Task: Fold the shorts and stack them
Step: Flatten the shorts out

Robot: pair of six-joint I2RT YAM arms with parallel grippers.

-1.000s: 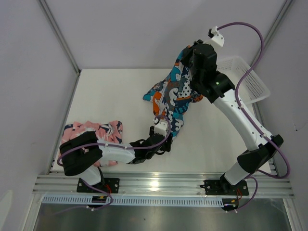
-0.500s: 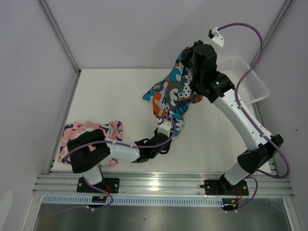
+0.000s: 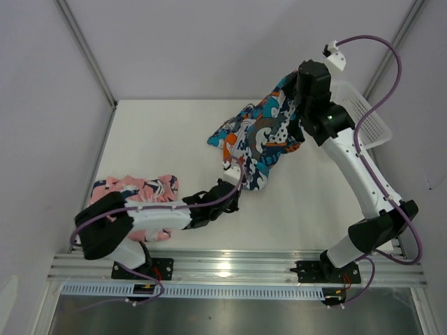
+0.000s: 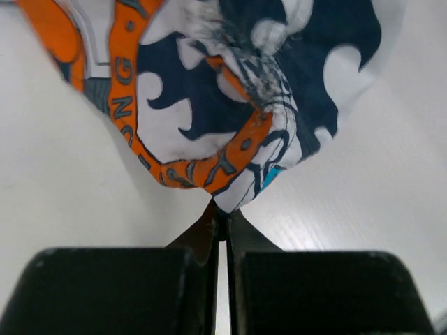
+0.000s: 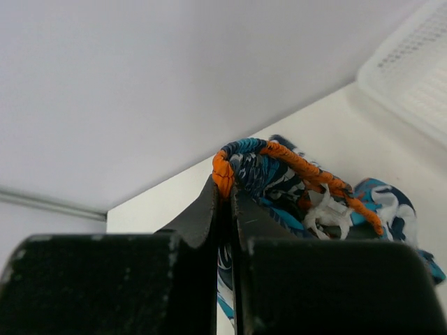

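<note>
The patterned shorts (image 3: 260,136) in blue, teal, orange and white hang stretched between my two arms over the middle of the table. My right gripper (image 5: 228,190) is shut on their orange waistband (image 5: 279,157), holding it high near the back right. Low at the front, my left gripper (image 4: 221,209) is shut on the bottom hem corner (image 4: 244,188) of the same shorts, just above the table. The pink shorts (image 3: 136,192) with navy and white shapes lie crumpled at the front left, partly under my left arm.
A white mesh basket (image 3: 363,115) stands at the back right, behind my right arm, and shows as a white mesh basket (image 5: 412,59) in the right wrist view. The white table (image 3: 160,139) is walled at the back and left.
My left gripper has closed on the hem corner of the patterned shorts. My right arm has shifted right and pulled the waistband along, stretching the shorts.
</note>
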